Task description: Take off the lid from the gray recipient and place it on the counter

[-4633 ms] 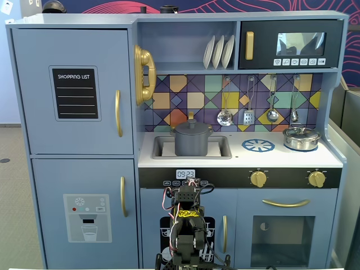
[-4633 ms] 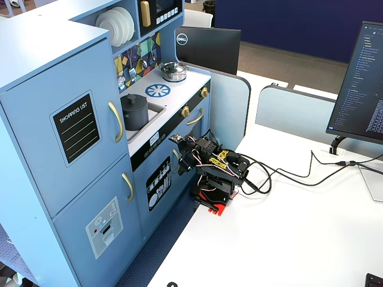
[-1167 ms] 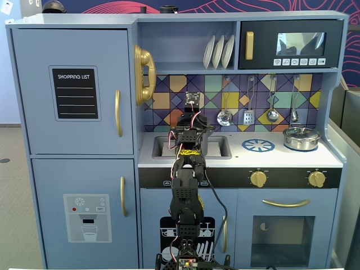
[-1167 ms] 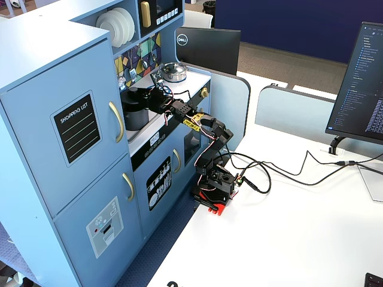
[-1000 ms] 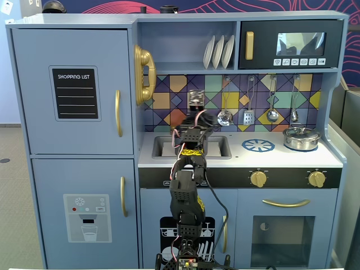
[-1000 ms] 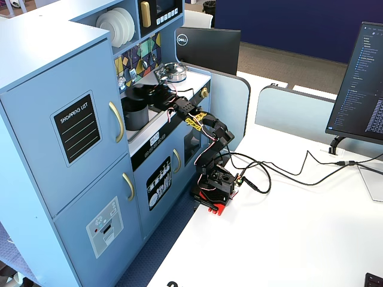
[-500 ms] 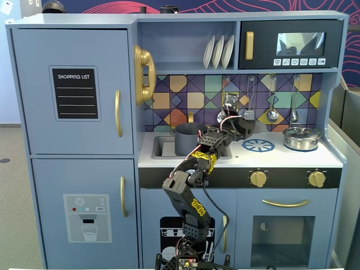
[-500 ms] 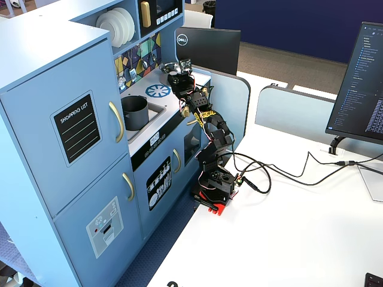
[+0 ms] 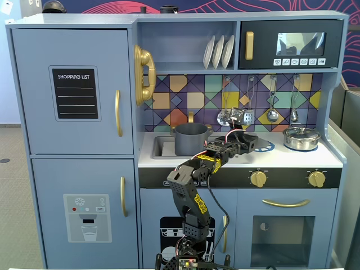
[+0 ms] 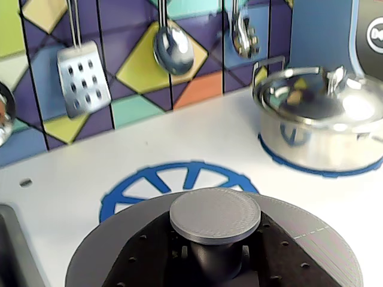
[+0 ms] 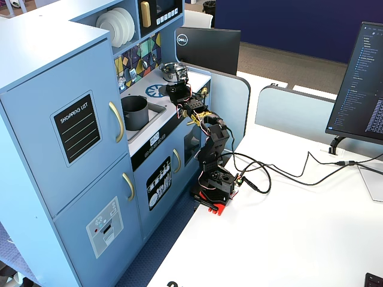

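The gray recipient (image 9: 191, 139) stands open, without a lid, in the sink recess; it also shows in the other fixed view (image 11: 135, 112). My gripper (image 10: 215, 256) is shut on the stem of the lid's knob (image 10: 215, 214). It holds the dark gray lid (image 10: 317, 239) flat and low over the near part of the blue burner mark (image 10: 179, 176) on the white counter (image 10: 72, 173). I cannot tell whether the lid touches the counter. In both fixed views the gripper (image 9: 247, 140) (image 11: 178, 89) is right of the pot and mostly hides the lid.
A shiny silver pot (image 10: 323, 119) with its own lid stands on the right burner, close to the right of the gripper. Utensils (image 10: 84, 78) hang on the tiled back wall. The sink edge (image 10: 12, 251) lies to the left.
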Available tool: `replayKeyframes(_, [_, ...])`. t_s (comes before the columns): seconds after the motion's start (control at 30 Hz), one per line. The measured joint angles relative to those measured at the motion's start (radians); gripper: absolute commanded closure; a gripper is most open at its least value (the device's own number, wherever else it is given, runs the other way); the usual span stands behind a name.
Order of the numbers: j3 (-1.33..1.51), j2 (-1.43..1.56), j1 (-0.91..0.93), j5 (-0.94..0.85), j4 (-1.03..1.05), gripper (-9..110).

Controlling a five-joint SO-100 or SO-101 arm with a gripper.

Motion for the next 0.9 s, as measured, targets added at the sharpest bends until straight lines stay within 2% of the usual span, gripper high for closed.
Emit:
replayKeyframes(0.73, [0.077, -0.094, -0.031, 0.0, -0.054, 102])
replayKeyframes(0.9, [0.097, -0.092, -0.029, -0.012, -0.055, 81])
